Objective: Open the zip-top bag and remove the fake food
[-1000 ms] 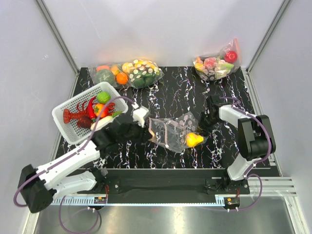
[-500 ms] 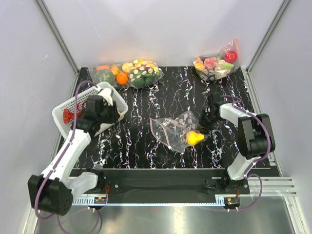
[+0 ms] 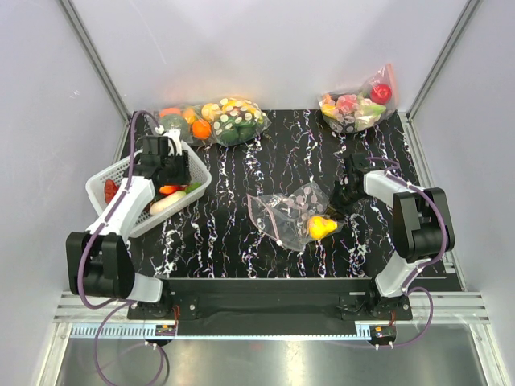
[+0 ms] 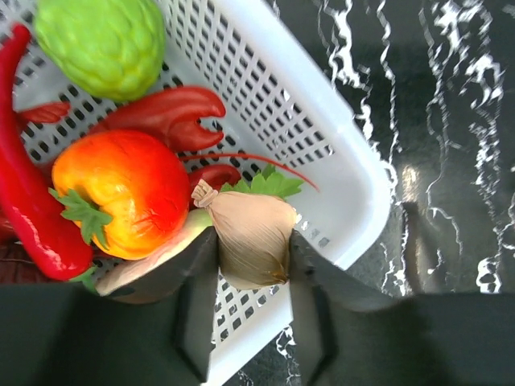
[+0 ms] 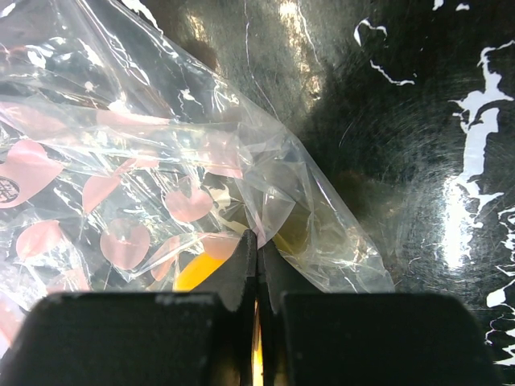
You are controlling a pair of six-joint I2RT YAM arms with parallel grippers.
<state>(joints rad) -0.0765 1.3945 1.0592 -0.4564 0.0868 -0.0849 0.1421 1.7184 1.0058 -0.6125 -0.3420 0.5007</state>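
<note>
The zip-top bag lies in the middle of the table, clear with pale dots, and a yellow lemon-like fruit shows inside its right end. My right gripper is shut on a fold of the bag at that end, and the yellow fruit lies just left of its tips. My left gripper hangs over the white basket. In the left wrist view it is opening on a small tan piece above the basket's mesh floor.
The basket holds a red lobster, a tomato, a green fruit, a red chili and a white radish. A bulging dotted bag with oranges and greens lies at the back left. A dotted bag with a red apple lies at the back right.
My left arm has swung from the bag's left edge to the basket at the left, carrying the tan piece. The right gripper has stayed pinched on the bag.
</note>
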